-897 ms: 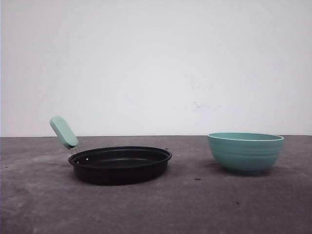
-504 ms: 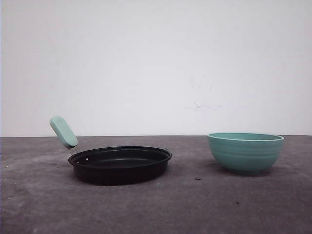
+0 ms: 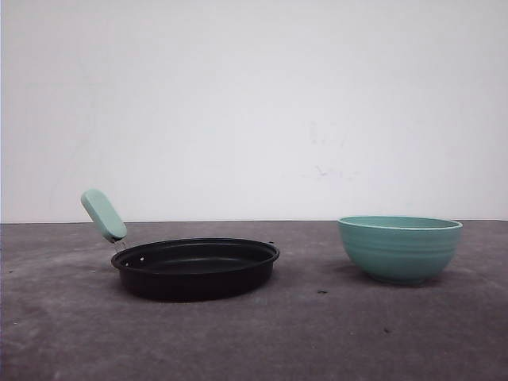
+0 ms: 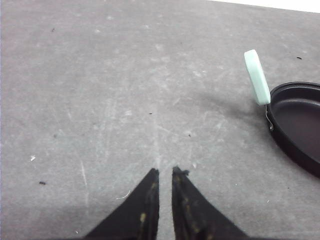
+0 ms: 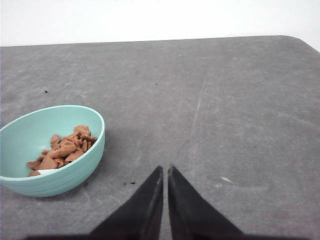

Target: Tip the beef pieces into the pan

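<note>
On the grey scuffed tabletop (image 3: 254,333), the teal ribbed bowl (image 5: 50,150) of reddish-brown beef pieces (image 5: 62,152) sits left of the closed, empty right gripper (image 5: 165,172), the shallow black pan (image 3: 195,268) apart beyond.

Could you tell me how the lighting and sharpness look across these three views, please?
Front view: even, diffuse light, pale washed-out wall, only soft shadows under the pan and the bowl, slightly soft focus. Left wrist view: the pan's handle casts a faint shadow on the table; the dark left tool is underexposed. Right wrist view: beef pieces are reasonably sharp; the right tool is nearly a silhouette.
</note>
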Motion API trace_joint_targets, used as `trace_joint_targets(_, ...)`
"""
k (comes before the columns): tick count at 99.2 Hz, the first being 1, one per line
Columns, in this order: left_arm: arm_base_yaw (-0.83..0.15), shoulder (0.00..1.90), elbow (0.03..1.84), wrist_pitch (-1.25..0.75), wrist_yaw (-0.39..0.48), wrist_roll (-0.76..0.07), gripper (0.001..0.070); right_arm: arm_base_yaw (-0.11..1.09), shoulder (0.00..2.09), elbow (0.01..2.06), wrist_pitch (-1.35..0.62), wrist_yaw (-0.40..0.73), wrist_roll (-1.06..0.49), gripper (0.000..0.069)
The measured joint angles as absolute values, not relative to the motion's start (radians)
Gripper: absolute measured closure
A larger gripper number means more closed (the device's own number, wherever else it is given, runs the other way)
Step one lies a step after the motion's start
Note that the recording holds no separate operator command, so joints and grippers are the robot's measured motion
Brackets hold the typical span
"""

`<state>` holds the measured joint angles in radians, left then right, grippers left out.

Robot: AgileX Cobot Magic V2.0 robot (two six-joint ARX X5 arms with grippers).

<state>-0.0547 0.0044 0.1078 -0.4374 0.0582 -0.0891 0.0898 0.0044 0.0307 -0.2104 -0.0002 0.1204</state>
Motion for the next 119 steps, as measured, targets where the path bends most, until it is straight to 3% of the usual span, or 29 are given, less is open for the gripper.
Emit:
trace_joint_targets(95,-0.055,0.004,0.108,-0.435,0.059,-0.095,0.0688,0.090,0.004,0.029,-0.198,0.001,0.112,0.0675)
trace_joint_targets(106,-0.055,0.004,0.107,-0.427,0.080,-0.162,0.0688,0.090,0.004,0.029,-0.145,0.000,0.146,0.0675)
trace_joint_targets(119,-0.055,0.004,0.107,-0.424,0.113,-0.326,0.0688,0.090,0.004,0.029,-0.106,-0.005,0.228,0.0675)
